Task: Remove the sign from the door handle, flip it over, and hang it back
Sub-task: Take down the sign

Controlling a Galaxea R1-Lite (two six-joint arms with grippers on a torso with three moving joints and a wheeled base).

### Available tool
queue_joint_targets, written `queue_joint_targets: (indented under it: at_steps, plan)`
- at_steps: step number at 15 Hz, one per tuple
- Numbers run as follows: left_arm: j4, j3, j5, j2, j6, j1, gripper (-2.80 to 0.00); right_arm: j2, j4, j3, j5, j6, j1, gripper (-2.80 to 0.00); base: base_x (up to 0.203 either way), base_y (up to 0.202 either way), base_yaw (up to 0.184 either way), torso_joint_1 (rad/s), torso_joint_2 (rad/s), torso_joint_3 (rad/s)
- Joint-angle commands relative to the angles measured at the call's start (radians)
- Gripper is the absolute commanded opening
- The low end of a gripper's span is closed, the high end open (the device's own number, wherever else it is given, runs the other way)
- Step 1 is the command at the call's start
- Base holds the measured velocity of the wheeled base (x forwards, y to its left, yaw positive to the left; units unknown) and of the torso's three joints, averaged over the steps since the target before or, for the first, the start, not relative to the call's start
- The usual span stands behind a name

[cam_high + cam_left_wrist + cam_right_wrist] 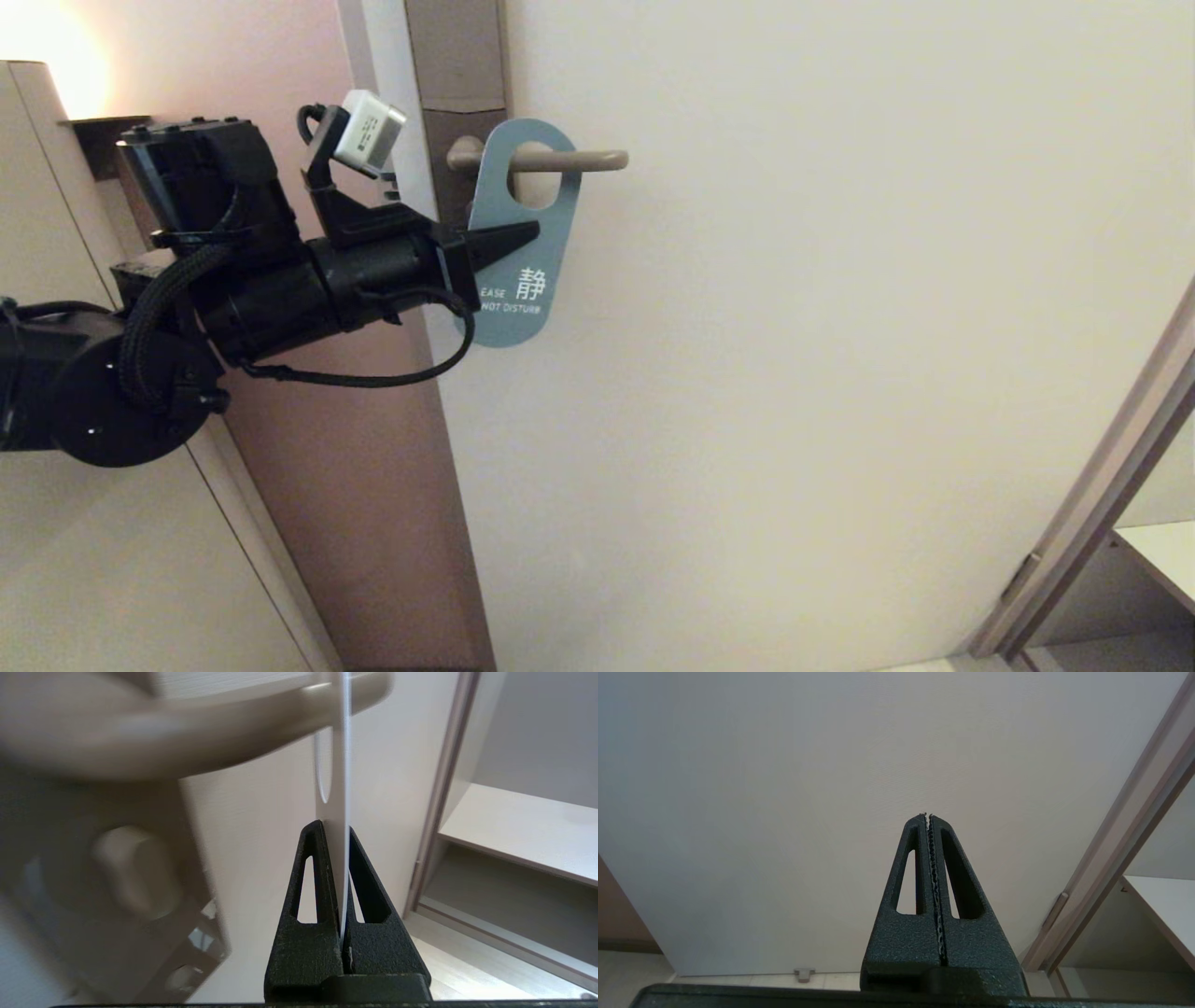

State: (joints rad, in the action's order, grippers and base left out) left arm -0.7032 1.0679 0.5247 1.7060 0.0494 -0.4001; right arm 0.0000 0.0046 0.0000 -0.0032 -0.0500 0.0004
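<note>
The sign (pixel 537 245) hangs by its oval hole on the beige door handle (pixel 569 161), its blue "DO NOT DISTURB" side facing me. My left gripper (pixel 532 231) comes in from the left and is shut on the sign's left edge, just below the hole. In the left wrist view the sign (pixel 340 788) shows edge-on, thin and white, pinched between the black fingers (pixel 313 877), with the handle (pixel 196 728) above it. My right gripper (pixel 928 816) is shut and empty, facing the bare door, out of the head view.
The tall brown-grey lock plate (pixel 460 103) sits left of the handle, beside the door's edge. A door frame (pixel 1092 504) and a pale shelf (pixel 1162 551) lie at the lower right. A wall lamp (pixel 47 56) glows at the upper left.
</note>
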Motion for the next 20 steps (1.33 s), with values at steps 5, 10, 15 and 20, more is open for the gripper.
queue_joint_targets:
  at_steps: [5, 10, 15, 20]
  plan:
    - [-0.007, 0.006, -0.023, 0.021, 0.001, -0.041, -2.8, 0.0, 0.0, 0.0, 0.0, -0.001, 0.0, -2.8, 0.0, 0.0, 0.0, 0.0, 0.0, 0.0]
    - [-0.006, 0.078, -0.023, 0.055, 0.001, -0.046, -2.8, 0.0, 0.0, 0.0, -0.001, -0.001, 0.0, -2.8, 0.0, 0.0, 0.0, 0.0, 0.0, 0.0]
    - [-0.004, 0.089, -0.032, 0.069, 0.002, -0.077, -2.8, 0.0, 0.0, 0.0, 0.0, -0.001, 0.0, -2.8, 0.0, 0.0, 0.0, 0.0, 0.0, 0.0]
    - [-0.004, 0.121, -0.035, 0.103, 0.003, -0.088, -2.8, 0.0, 0.0, 0.0, 0.0, -0.001, 0.0, -2.8, 0.0, 0.0, 0.0, 0.0, 0.0, 0.0]
